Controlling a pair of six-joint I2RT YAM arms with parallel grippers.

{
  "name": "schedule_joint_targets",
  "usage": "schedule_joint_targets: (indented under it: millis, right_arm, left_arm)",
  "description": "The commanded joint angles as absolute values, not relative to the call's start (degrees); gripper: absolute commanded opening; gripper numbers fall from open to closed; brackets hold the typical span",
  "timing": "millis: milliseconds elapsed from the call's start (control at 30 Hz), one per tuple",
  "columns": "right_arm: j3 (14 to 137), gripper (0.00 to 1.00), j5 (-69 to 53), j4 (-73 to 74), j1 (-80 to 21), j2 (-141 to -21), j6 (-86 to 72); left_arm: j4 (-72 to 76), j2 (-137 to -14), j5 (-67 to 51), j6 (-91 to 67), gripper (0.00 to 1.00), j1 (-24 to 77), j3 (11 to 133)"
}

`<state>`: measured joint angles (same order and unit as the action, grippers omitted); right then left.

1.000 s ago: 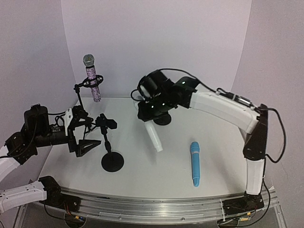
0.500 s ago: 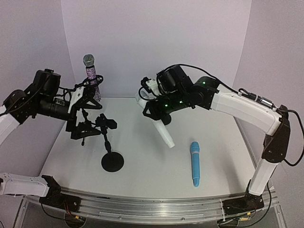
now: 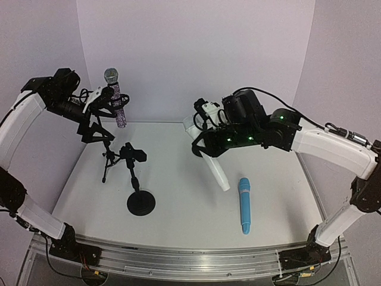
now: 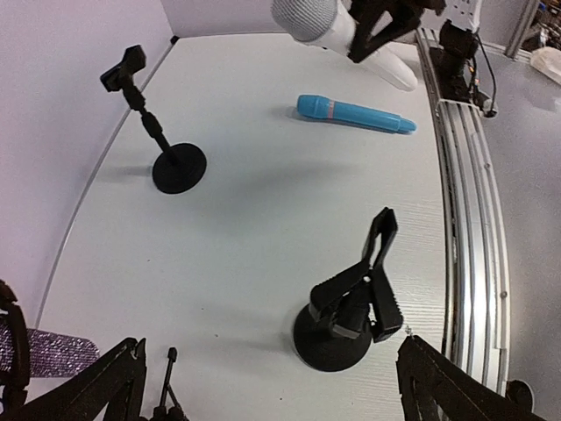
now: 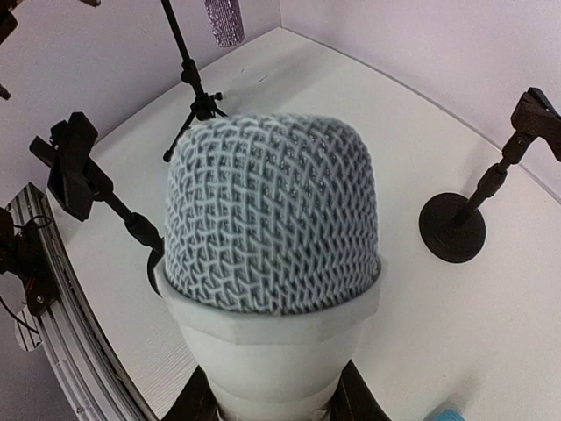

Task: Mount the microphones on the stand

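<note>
The left jaws stand wide apart, raised at the far left of the worktop [image 3: 178, 208] just beside the purple mic [image 3: 118, 106], holding nothing. That mic sits nearly upright, mesh head up, in the clip of a tripod stand [image 3: 107, 159] near the back wall. The right jaws are clamped on the white mic [image 3: 218, 174] just below its head. It hangs tilted over the middle of the worktop, head up and toward the back, tail slanting down toward the blue mic [image 3: 244, 206]. The blue mic lies flat on the worktop to the near right, apart from the others. A round-base stand [image 3: 140, 201] is just in front of the tripod. A second one [image 5: 456, 224] stands near the back wall, seen from the right wrist.
</note>
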<state>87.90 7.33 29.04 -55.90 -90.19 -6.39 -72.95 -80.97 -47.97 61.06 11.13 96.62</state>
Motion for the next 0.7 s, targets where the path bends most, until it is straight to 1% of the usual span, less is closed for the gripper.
schedule_joint_targets:
  millis: [0,100,300,667]
  right_arm:
    - [85.1,0.0,7.9,23.3,-55.8,-86.4,-8.2]
    - [84.5,0.0,8.1,22.7,-55.8,-85.9,-8.6]
    - [85.9,0.0,7.3,22.4,-55.8,-87.0,-9.1]
    - [86.9,0.0,7.0,22.3,-55.8,-88.3,-9.8]
  left_arm:
    - [-81.9,-80.4,-52.4,70.5,1.0,14.0,94.8]
    - [-81.7,-81.3,-52.8,72.7,1.0,14.8,91.9]
    - [-80.2,-84.2,-52.4,77.1,1.0,15.0,90.9]
    - [-77.1,-85.9,-54.0,78.1,0.99,18.1,87.9]
